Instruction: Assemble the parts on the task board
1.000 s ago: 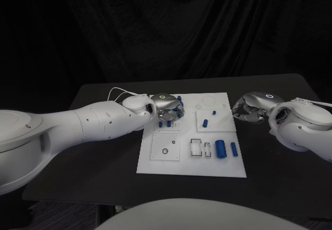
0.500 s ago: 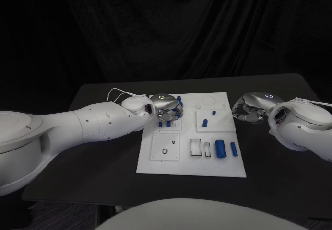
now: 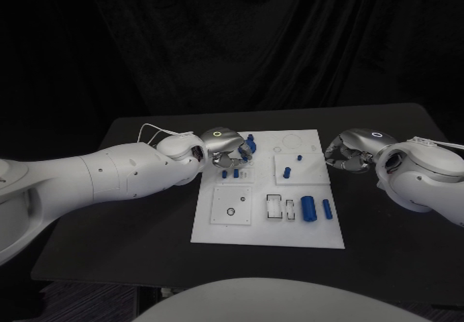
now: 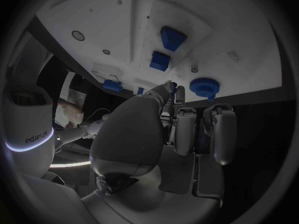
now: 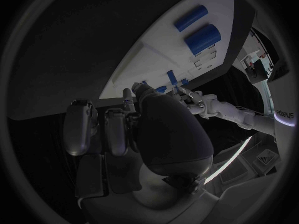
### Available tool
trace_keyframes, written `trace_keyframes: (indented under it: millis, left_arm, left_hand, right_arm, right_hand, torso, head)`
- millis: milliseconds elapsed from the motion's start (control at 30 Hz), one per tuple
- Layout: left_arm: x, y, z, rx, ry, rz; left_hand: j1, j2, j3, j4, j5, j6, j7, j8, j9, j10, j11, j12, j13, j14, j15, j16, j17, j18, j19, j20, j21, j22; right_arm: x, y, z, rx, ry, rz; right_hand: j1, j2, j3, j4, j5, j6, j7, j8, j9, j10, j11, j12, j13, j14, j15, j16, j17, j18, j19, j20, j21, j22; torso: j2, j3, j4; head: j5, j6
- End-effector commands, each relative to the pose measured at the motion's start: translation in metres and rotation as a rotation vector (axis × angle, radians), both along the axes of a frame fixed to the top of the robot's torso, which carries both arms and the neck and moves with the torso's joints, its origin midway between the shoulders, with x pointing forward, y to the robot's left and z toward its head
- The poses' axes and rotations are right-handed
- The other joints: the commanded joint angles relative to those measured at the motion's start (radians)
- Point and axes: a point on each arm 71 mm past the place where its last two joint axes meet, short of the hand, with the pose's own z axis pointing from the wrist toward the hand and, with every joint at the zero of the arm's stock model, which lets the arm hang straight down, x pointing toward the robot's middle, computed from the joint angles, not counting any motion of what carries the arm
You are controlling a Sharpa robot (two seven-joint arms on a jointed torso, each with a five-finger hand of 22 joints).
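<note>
— Standing upright on the task board (image 3: 267, 231)'s far-left corner are small blue parts (image 3: 236, 172), directly beneath the left hand (image 3: 226, 149).
— Holding anything?
— Cannot tell. The right hand (image 3: 350, 152), fingers curled, empty, waits off the board's right edge, farther.

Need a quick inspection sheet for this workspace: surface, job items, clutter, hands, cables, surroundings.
Surface: black table, bare around the board.
Job's things: white task board mid-table; blue parts lying on it, small ones standing in it.
Clutter: nothing seen.
Hands: left hand over the board's far left corner, fingers curled, grasp unclear; right hand off the board's right edge, fingers curled, nothing seen in it.
Cables: thin white cable at the left wrist.
Surroundings: black curtain behind.
</note>
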Motion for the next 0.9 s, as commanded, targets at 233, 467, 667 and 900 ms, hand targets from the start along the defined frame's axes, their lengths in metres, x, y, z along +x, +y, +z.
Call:
trace_keyframes:
  millis: [233, 467, 667, 900]
  left_arm:
    - [-0.006, 0.023, 0.026, -0.031, -0.054, 0.001]
    - [-0.006, 0.036, 0.021, -0.011, -0.036, 0.019]
    - [-0.006, 0.04, 0.012, 0.002, -0.017, 0.033]
    - [-0.005, 0.04, 0.004, 0.011, -0.004, 0.044]
  left_hand:
    - [-0.006, -0.007, 0.003, -0.007, 0.008, 0.006, -0.002, 0.0, -0.001, 0.008, 0.001, -0.016, -0.01, 0.004, 0.001, 0.0, 0.019, -0.018, 0.003, 0.002, -0.002, 0.207]
    - [-0.008, -0.007, 0.006, -0.007, 0.01, 0.003, 0.0, -0.003, -0.002, 0.009, 0.002, -0.021, -0.013, 0.002, 0.002, -0.003, 0.014, -0.018, 0.001, 0.002, -0.004, 0.206]
    - [-0.011, -0.008, 0.005, -0.006, 0.01, 0.004, 0.002, -0.003, -0.002, 0.011, 0.004, -0.023, -0.015, 0.0, 0.002, -0.005, 0.01, -0.017, 0.0, 0.002, -0.005, 0.206]
    - [-0.015, -0.008, 0.005, -0.003, 0.01, 0.005, 0.004, -0.003, -0.002, 0.014, 0.006, -0.026, -0.018, 0.0, 0.004, -0.005, 0.01, -0.017, 0.0, 0.003, -0.005, 0.206]
  right_arm:
    - [-0.001, -0.004, -0.001, -0.01, 0.008, -0.016]
    - [-0.001, -0.005, -0.001, -0.011, 0.011, -0.016]
    - [-0.002, -0.006, -0.001, -0.013, 0.014, -0.016]
    - [-0.002, -0.007, -0.002, -0.016, 0.018, -0.017]
  right_hand:
    - [0.003, 0.009, 0.007, -0.001, 0.006, 0.008, 0.002, -0.002, -0.001, 0.067, 0.005, -0.005, 0.228, 0.078, 0.008, -0.004, 0.177, 0.013, 0.002, 0.007, -0.006, 0.182]
    - [0.003, 0.009, 0.007, -0.001, 0.006, 0.008, 0.002, -0.002, -0.001, 0.067, 0.005, -0.005, 0.228, 0.078, 0.008, -0.004, 0.177, 0.013, 0.002, 0.007, -0.006, 0.182]
    - [0.002, 0.009, 0.008, -0.001, 0.006, 0.008, 0.002, -0.002, -0.001, 0.067, 0.005, -0.005, 0.228, 0.078, 0.008, -0.004, 0.177, 0.013, 0.001, 0.007, -0.007, 0.182]
    - [0.002, 0.009, 0.008, -0.001, 0.006, 0.008, 0.002, -0.002, -0.001, 0.067, 0.005, -0.005, 0.228, 0.078, 0.008, -0.004, 0.177, 0.013, 0.001, 0.007, -0.007, 0.182]
  torso:
    - [0.0, 0.0003, -0.0009]
    - [0.0, 0.0008, -0.001]
    - [0.0, -0.0001, -0.0003]
    - [0.0, -0.0002, -0.0006]
  head:
    - [0.005, 0.0]
    - [0.01, 0.0]
    - [0.009, 0.0]
    - [0.013, 0.0]
